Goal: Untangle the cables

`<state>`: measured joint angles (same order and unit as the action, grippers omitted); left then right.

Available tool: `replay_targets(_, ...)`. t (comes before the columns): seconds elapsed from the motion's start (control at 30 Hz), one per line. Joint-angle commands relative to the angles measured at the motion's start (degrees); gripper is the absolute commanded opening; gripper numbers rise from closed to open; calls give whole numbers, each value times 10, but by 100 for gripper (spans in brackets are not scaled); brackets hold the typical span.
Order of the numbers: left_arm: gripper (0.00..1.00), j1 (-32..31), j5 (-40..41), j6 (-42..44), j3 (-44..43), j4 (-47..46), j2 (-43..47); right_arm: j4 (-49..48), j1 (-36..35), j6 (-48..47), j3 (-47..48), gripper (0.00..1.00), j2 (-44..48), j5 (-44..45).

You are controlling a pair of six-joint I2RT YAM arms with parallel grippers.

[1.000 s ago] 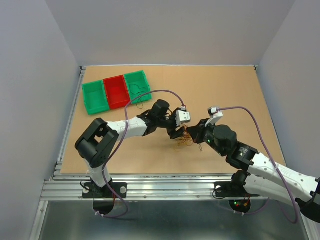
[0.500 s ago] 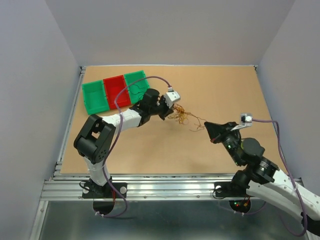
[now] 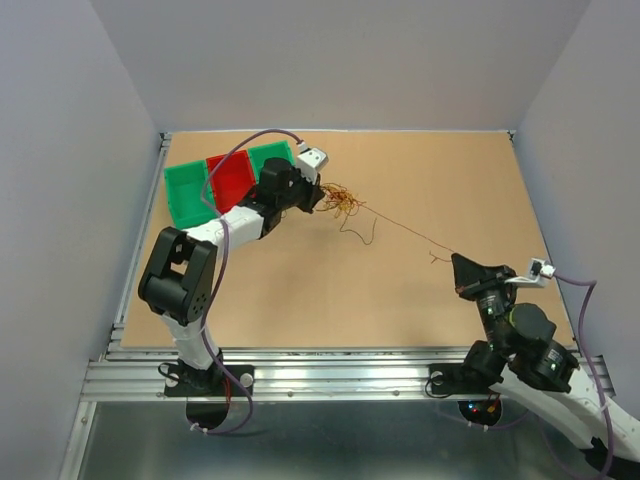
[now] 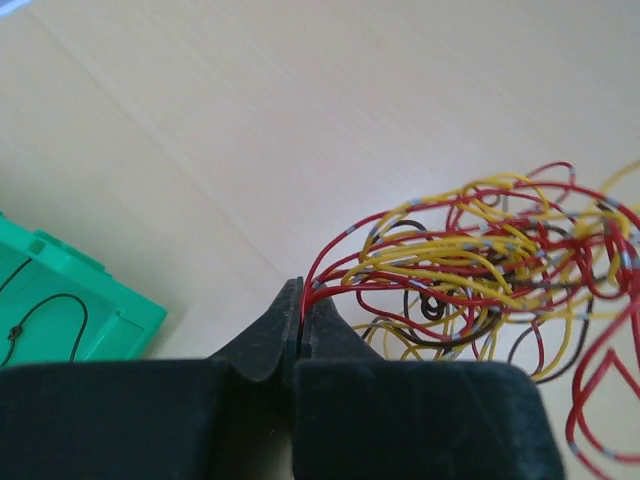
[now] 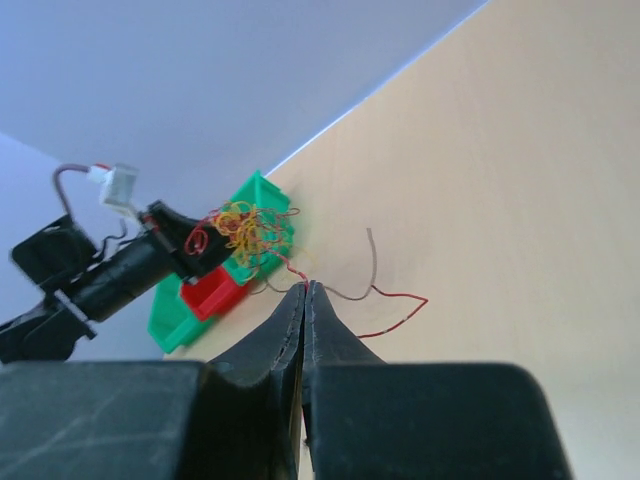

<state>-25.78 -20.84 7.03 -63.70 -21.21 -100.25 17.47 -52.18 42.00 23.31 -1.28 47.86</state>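
The cables are a curly clump (image 3: 341, 203) of thin red, yellow and dark wires hanging just right of the bins. My left gripper (image 3: 320, 197) is shut on red strands at the clump's left edge; in the left wrist view the tips (image 4: 302, 300) pinch those strands and the clump (image 4: 480, 260) spreads to the right. One thin red strand (image 3: 405, 229) runs taut from the clump to my right gripper (image 3: 458, 260), shut on its end at the near right. In the right wrist view the tips (image 5: 307, 287) clamp that strand, and a loose tail (image 5: 400, 300) curls beside them.
Three bins stand at the back left: green (image 3: 190, 195), red (image 3: 231, 180) and green (image 3: 270, 158), the last partly behind my left arm. A dark wire lies in the green bin (image 4: 60, 315). Lilac arm cables (image 3: 575, 300) loop above both arms.
Both arms have drawn apart: the left carried the clump back-left toward the bins after closing on it, the right pulled to the right, stretching one strand straight between them.
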Motion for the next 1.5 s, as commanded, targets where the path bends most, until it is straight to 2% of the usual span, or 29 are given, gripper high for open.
replay_targets(0.0,0,11,-64,11,16,-30,73,4,-2,5,14,3,-40,72)
replay_targets(0.07,0,3,-80,18,22,-30,89,3,-1,1,19,10,-83,72)
replay_targets(0.1,0,2,-109,30,27,-29,104,0,-2,-5,30,26,-140,70)
replay_targets(0.13,0,-1,-121,34,29,-21,110,-2,-2,-8,40,68,-171,62)
replay_targets(0.17,0,-4,-132,41,31,-16,118,-5,-2,-12,48,80,-202,55)
replay_targets(0.23,0,-11,-156,63,38,-1,141,-19,-2,-26,83,89,-310,46)
replay_targets(0.3,0,-34,-175,83,43,15,160,-67,-2,-73,110,89,-379,16)
replay_targets(0.37,0,-59,-172,125,47,41,171,-119,-2,-116,116,89,-452,-32)
replay_targets(0.4,0,-89,-167,139,54,48,180,-148,-2,-159,118,89,-468,-53)
replay_targets(0.43,0,-103,-145,147,59,53,184,-217,-2,-181,111,88,-481,-78)
replay_targets(0.47,0,-114,-134,161,67,53,190,-251,-2,-218,105,88,-496,-133)
replay_targets(0.53,0,-129,-127,164,70,56,193,-326,-2,-244,96,87,-506,-174)
replay_targets(0.67,0,-130,-137,162,62,69,189,-389,-2,-285,84,85,-508,-196)
replay_targets(0.73,0,-130,-167,167,59,78,191,-413,-2,-295,84,83,-520,-201)
replay_targets(0.8,0,-130,-186,168,56,88,195,-398,-2,-299,103,67,-542,-200)
replay_targets(0.83,0,-129,-188,170,55,91,196,-392,-2,-297,110,54,-547,-199)
replay_targets(0.87,0,-129,-191,171,57,93,198,-387,-2,-295,113,28,-551,-196)
replay_targets(0.9,0,-129,-189,172,58,93,204,-385,-2,-284,113,14,-551,-183)
replay_targets(0.93,0,-129,-180,174,58,93,206,-381,-2,-277,111,4,-549,-172)
replay_targets(0.97,0,-128,-168,158,59,80,208,-380,-2,-270,107,1,-539,-156)
replay_targets(1.07,0,-105,-88,95,62,29,208,-337,-1,-216,96,1,-508,-34)
replay_targets(1.1,0,-75,-50,72,64,14,206,-308,-1,-184,91,1,-496,27)
replay_targets(1.17,0,-32,-27,3,63,-22,203,-284,-2,-155,70,1,-447,75)
replay_targets(1.2,0,22,-11,-22,56,-29,193,-263,-2,-131,62,0,-424,109)
replay_targets(1.3,0,92,-14,-104,32,-31,157,-221,-2,-100,34,0,-332,145)
replay_targets(1.37,0,135,-27,-127,22,-32,140,-199,-1,-92,25,1,-284,153)
replay_targets(1.47,0,145,-39,-136,12,-32,117,-158,-2,-83,12,0,-194,176)
